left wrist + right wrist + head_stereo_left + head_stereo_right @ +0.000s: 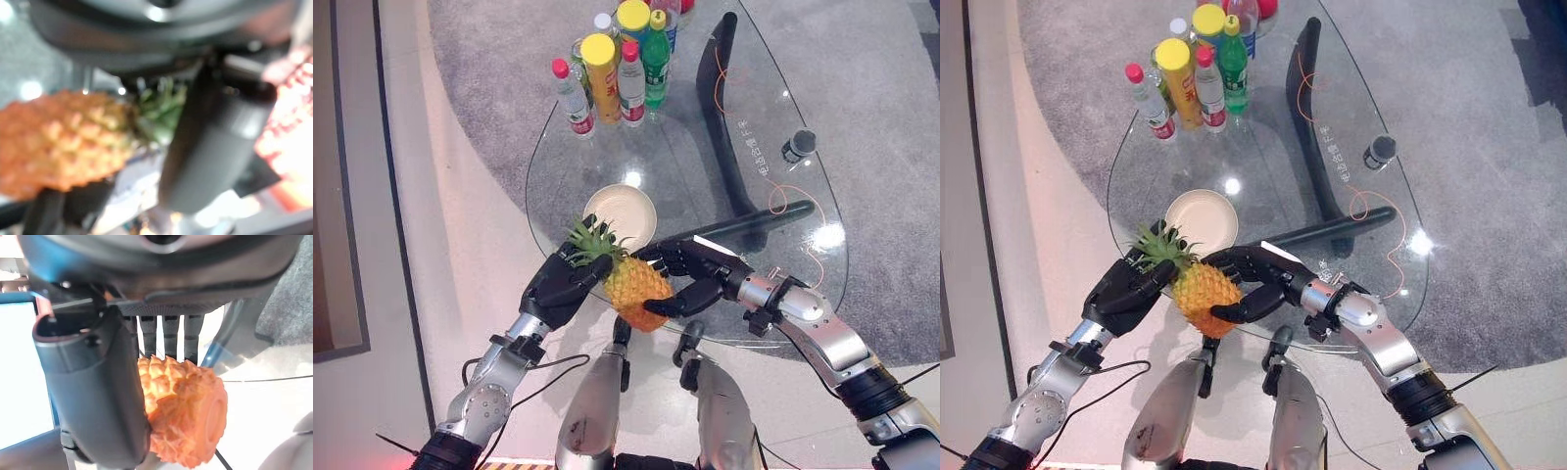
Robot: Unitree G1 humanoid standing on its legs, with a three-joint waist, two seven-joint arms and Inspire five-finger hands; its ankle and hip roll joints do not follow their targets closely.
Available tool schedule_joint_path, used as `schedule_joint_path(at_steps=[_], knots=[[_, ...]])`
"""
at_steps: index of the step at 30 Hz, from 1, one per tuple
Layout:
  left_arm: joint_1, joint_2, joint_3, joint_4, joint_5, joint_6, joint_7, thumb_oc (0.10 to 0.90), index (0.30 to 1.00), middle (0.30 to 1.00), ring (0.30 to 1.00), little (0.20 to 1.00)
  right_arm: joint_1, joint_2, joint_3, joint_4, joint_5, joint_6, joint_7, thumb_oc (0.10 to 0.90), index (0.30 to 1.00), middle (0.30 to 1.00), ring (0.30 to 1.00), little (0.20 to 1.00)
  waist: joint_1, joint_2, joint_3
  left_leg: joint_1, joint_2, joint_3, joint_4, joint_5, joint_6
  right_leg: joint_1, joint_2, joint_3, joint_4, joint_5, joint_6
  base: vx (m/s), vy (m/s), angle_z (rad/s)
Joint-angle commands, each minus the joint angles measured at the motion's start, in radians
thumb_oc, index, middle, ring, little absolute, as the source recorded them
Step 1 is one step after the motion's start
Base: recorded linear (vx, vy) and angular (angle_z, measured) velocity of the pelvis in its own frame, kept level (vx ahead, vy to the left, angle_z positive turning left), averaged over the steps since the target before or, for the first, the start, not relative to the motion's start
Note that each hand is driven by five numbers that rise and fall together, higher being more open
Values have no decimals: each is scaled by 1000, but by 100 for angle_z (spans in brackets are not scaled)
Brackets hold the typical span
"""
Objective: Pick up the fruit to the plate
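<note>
orange pineapple (636, 284) clasped in right hand, left hand (558, 284) open around its leaves.

A clear glass table (803, 211) stands on grey carpet. At its far edge stands a cluster of bottles (619, 61). A cream plate (621, 215) lies near its near edge, a small dark cylinder (798, 145) by its right edge.

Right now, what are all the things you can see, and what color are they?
Pineapple: one, orange with green leaves, held over the table's near edge in the right hand.
Plate: one, cream, on the table just beyond the pineapple.
Bottles: a cluster, clear and green with red, yellow and white caps, at the table's far end.
Table: one, clear glass with black legs, on a grey carpet.
Left hand: dark, open at the leafy end.
Right hand: dark, curled round the body.
</note>
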Motion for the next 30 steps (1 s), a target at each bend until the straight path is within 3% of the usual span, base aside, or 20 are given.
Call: schedule_joint_path(at_steps=[1,2,3,8,15,23,24,25,26,30], knots=[[-80,-40,-30,-214,-23,-60,-106,800,900,900,900,900,-91,68,188,-276,72,-78,267,100,300,300,300,200,1,-3,-24,-38,-75,7,92,-45,37,46,46,-3,4,45,22,8,6,7],[-80,-40,-30,-214,-23,-60,-106,800,900,900,900,900,-91,68,188,-276,72,-78,267,100,300,300,300,200,1,-3,-24,-38,-75,7,92,-45,37,46,46,-3,4,45,22,12,7,6],[-83,-57,-32,-207,-36,-61,-103,800,900,900,900,900,-105,119,210,-294,92,-45,318,100,300,300,300,200,8,0,-24,-42,-79,1,95,-46,37,42,45,0,8,44,24,0,0,0],[-76,-91,-38,-207,-29,-73,-118,800,900,900,900,900,-117,169,250,-294,36,18,310,100,300,300,300,200,21,4,-24,-40,-82,-3,92,-44,37,46,41,-5,5,43,25,0,0,0],[-66,-106,-17,-221,-105,-136,-140,800,900,900,900,900,-108,182,260,-278,22,8,315,100,300,300,300,200,32,-3,-24,-31,-81,-8,82,-43,36,55,39,-15,3,44,28,0,-9,0],[-63,-154,-6,-233,-126,-152,-186,800,900,900,900,900,-103,225,240,-264,35,19,274,100,300,300,300,200,41,-17,-24,-24,-82,-20,80,-44,36,69,43,-22,-3,49,29,5,-15,0],[-63,-157,-6,-234,-131,-154,-191,630,754,754,754,730,-102,227,237,-262,35,20,273,100,300,300,300,200,41,-17,-24,-23,-82,-21,80,-44,36,70,43,-22,-3,49,29,0,0,0],[-63,-163,-6,-237,-141,-160,-197,311,481,481,481,411,-100,232,232,-260,34,22,271,100,300,300,300,200,41,-19,-24,-23,-82,-22,81,-45,36,71,43,-21,-3,49,29,0,0,0],[-64,-168,-6,-238,-154,-169,-203,100,300,300,300,200,-99,236,230,-257,34,23,268,100,300,300,300,200,41,-19,-24,-22,-82,-23,81,-45,36,72,43,-21,-4,49,30,0,0,0],[-68,-186,-2,-232,-226,-198,-257,100,300,300,300,200,-94,249,219,-249,38,26,267,100,300,300,300,200,39,-22,-24,-15,-81,-23,80,-47,35,79,43,-21,-6,49,30,0,0,0]])
